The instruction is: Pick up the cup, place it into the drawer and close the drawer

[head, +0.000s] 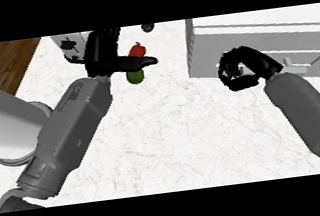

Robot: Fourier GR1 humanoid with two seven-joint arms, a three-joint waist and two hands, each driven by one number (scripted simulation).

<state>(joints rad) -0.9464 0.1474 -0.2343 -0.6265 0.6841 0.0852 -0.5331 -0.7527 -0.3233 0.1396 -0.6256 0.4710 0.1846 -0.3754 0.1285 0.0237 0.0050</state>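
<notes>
Two black hands, left [106, 53] and right [244, 69], on two grey forearms; one white drawer unit [258, 37], one red vegetable [138, 49], one green vegetable [136, 76], one marbled counter [182, 137].

The left forearm [70, 136] rises from the lower left edge and leans toward the upper middle, its black left hand [105, 51] held with fingers pointing up and the thumb [139, 62] stuck out to the right. The right forearm [309, 117] comes in from the lower right, angled up and leftward. Its right hand [244, 69] has the fingers curled inward toward the thumb.
</notes>
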